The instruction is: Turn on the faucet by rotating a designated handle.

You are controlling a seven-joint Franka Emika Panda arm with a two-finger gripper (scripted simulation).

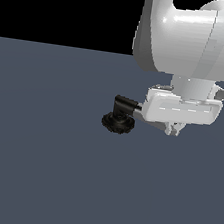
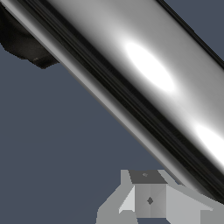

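In the exterior view the faucet [image 1: 118, 121] stands on the grey floor, with a black ribbed round base and a black elbow post [image 1: 123, 104]. Only a short stub of the chrome handle [image 1: 138, 109] shows; the rest is hidden behind my white gripper [image 1: 174, 129], which hangs low at the exterior view's right of the elbow, over the bar. In the wrist view the handle [image 2: 144, 74] runs diagonally across the picture, very close. The gripper [image 2: 150, 192] sits just beside the bar. The black base [image 2: 22, 43] shows in a corner. I cannot make out the jaw gap.
A flat dark grey floor [image 1: 39, 174] spreads all around the faucet. My large white arm [image 1: 190, 34] fills the upper part of the exterior view's right, above the gripper.
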